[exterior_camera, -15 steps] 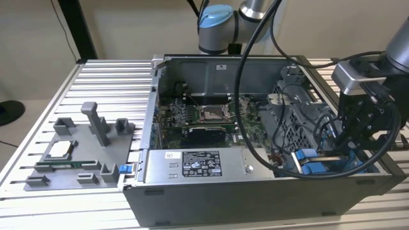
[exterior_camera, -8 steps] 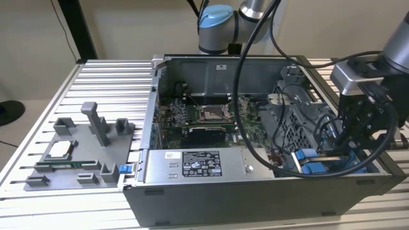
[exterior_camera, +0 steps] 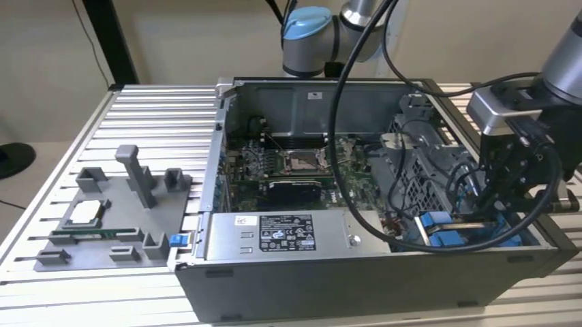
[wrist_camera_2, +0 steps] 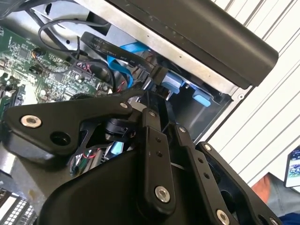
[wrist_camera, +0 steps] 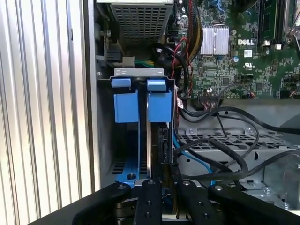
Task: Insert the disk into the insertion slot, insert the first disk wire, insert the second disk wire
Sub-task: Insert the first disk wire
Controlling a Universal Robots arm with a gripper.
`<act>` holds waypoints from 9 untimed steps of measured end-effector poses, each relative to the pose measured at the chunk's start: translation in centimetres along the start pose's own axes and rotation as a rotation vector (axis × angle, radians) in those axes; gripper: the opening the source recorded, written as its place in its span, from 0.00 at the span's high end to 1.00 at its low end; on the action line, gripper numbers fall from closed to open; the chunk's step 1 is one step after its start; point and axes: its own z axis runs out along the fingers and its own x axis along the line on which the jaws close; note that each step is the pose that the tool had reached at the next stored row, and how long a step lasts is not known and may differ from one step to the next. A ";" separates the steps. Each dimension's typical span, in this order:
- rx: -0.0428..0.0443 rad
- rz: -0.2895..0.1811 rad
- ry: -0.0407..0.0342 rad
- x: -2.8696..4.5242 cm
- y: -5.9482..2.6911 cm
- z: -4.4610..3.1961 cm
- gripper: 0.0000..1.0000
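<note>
Basically, we had an open computer case [exterior_camera: 364, 286] lying on a slatted metal table [exterior_camera: 136, 102], side panel off so the arm could get in from above. A grey fixture [exterior_camera: 109, 218] sat right beside it toward the exterior view's left, out of the work area, with spare parts on it. Inside the case, the labelled power-supply box [exterior_camera: 282, 235] lay along the near wall and the motherboard [exterior_camera: 291, 163] behind it. The gripper [exterior_camera: 495, 208] hung in the corner on the exterior view's right, where the insertion slot [wrist_camera: 138, 71] sat against the case wall. In the first wrist view we saw the disk [wrist_camera: 158, 105] edge-on in its blue frame. It stood inside the slot with its blue tab level with a second blue carrier [wrist_camera: 125, 105] beside it, so we judged the disk step done. A flat black wire [wrist_camera_2: 112, 49] ran from the board side to a black connector [wrist_camera_2: 159, 74] just beside the disk's end. The fingers [wrist_camera_2: 152, 140] were close together with their tips at that connector, a narrow stance suiting the tight gap between the slot and the perforated cage [wrist_camera: 225, 145]. We could not tell whether they actually pinched the connector. We judged the work to be at the first wire.
</note>
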 end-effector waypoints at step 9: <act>0.0147 -0.001 0.0052 -0.13 0.18 0.08 1.00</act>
